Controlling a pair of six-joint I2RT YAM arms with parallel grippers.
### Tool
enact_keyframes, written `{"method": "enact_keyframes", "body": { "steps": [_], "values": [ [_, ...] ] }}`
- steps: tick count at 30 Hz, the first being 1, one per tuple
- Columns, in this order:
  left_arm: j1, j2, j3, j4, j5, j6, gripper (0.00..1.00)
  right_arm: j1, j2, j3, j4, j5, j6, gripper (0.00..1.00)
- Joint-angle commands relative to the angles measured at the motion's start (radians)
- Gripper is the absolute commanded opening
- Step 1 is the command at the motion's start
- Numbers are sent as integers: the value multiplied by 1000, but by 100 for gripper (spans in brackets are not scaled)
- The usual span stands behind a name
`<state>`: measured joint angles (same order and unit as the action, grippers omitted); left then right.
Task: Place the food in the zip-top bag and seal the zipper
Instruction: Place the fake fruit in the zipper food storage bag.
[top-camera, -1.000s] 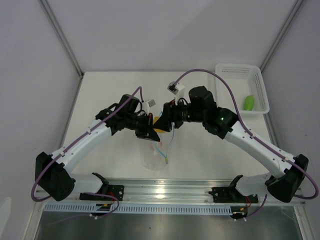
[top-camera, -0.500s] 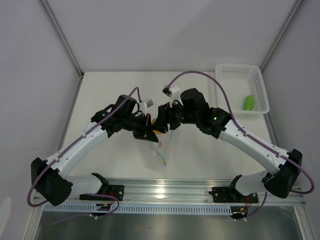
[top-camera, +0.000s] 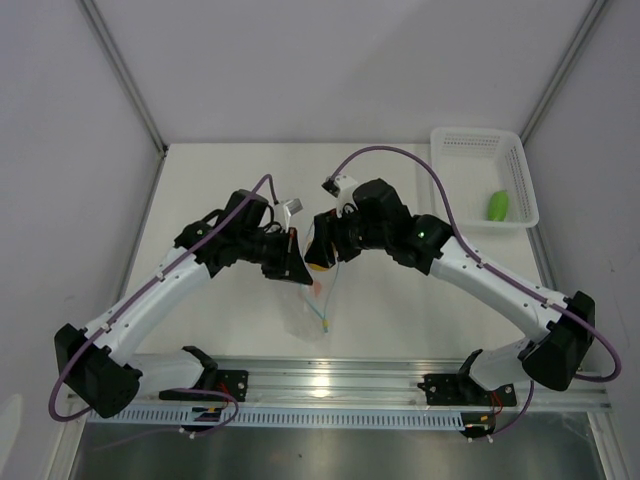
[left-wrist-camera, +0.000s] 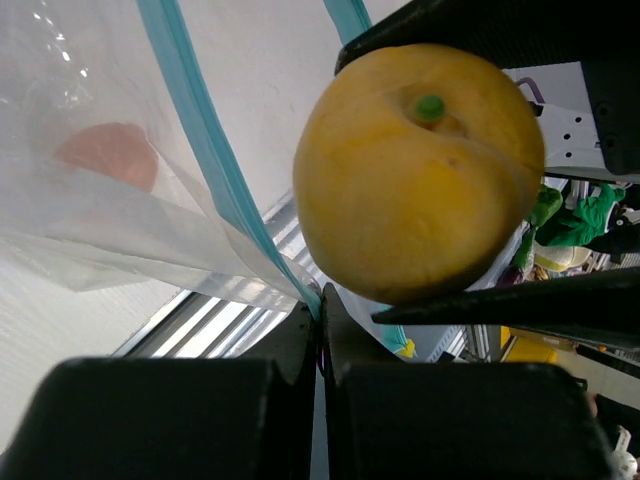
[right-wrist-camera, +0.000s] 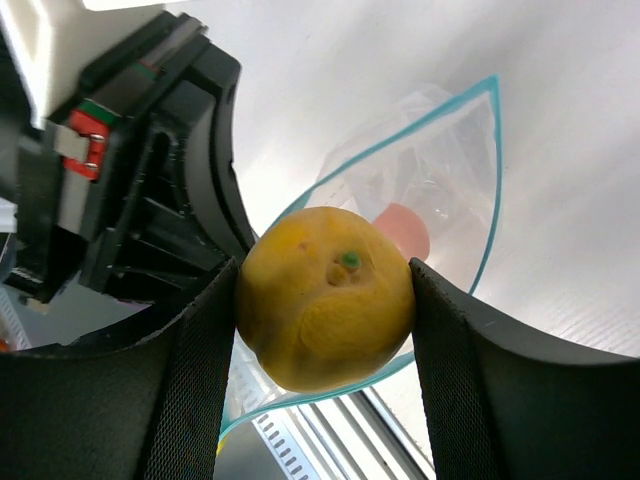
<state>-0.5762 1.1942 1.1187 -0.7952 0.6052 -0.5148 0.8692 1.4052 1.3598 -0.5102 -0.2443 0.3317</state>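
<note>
My right gripper (right-wrist-camera: 325, 300) is shut on the round orange-yellow food (right-wrist-camera: 325, 295), holding it just over the open mouth of the zip-top bag (right-wrist-camera: 445, 185). The teal zipper (right-wrist-camera: 487, 195) curves round that opening. My left gripper (left-wrist-camera: 322, 300) is shut on the bag's rim at the zipper (left-wrist-camera: 195, 130), holding the clear bag (top-camera: 311, 305) up off the table. The orange food (left-wrist-camera: 420, 170) hangs right beside the left fingers. A small reddish piece (right-wrist-camera: 405, 228) lies inside the bag. The oblong green food (top-camera: 497, 205) sits in the white basket (top-camera: 520, 165).
The white lattice basket stands at the table's far right corner. Grey walls close in the white table (top-camera: 220, 180) on three sides. A metal rail (top-camera: 330, 385) with the arm bases runs along the near edge.
Both arms have shifted a little to the left together. The right gripper with the orange food has closed in on the bag's mouth. The bag hangs higher and narrower.
</note>
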Motion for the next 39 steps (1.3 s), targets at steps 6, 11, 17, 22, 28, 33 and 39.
{"method": "enact_keyframes", "body": {
  "steps": [6, 11, 17, 22, 28, 33, 39],
  "values": [
    [7, -31, 75, -10, -13, 16, 1, 7, 14, 10, -17, 33, -5, 0],
    [7, -21, 78, 8, 1, -4, 1, 5, 21, 13, -25, 31, -8, 8],
    [7, -16, 81, 17, 1, -14, 1, 5, 26, 19, -31, 43, -17, 44],
    [6, 1, 90, 28, 8, -22, 1, 5, 26, 32, -45, 74, -26, 74],
    [6, 19, 98, 45, 21, -33, 1, 5, 20, 41, -51, 92, -39, 96],
    [7, 39, 108, 48, 22, -33, 1, 4, 14, 47, -54, 105, -52, 96],
    [6, 62, 112, 57, 31, -33, 1, -1, 9, 70, -65, 111, -59, 96]
  ]
}}
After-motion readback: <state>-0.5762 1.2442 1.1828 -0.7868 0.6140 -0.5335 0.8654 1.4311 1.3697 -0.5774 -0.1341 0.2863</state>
